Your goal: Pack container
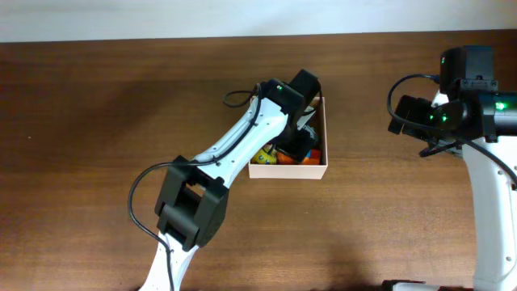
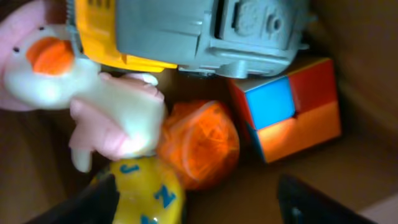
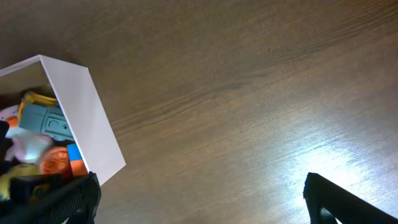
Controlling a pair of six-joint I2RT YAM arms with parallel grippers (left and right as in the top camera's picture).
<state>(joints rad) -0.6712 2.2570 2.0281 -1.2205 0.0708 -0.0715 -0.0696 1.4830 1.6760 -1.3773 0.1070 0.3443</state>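
Note:
The container point(image 1: 325, 129) stands mid-table, cream-walled with a tan inside, and shows in the right wrist view point(image 3: 87, 112) too. My left gripper point(image 1: 297, 141) reaches down inside it, open and empty point(image 2: 199, 205). Below it lie a yellow ball with blue letters point(image 2: 146, 193), an orange ball point(image 2: 199, 143), a coloured cube point(image 2: 289, 109), a grey and yellow toy truck point(image 2: 186, 31) and a white duck on pink plush point(image 2: 56, 68). My right gripper point(image 3: 199, 199) is open and empty above bare table, right of the container.
The left arm point(image 1: 234, 149) crosses the table from the front edge to the container. The right arm's forearm is at the far right. Brown wooden table point(image 1: 97, 121) surrounds the container.

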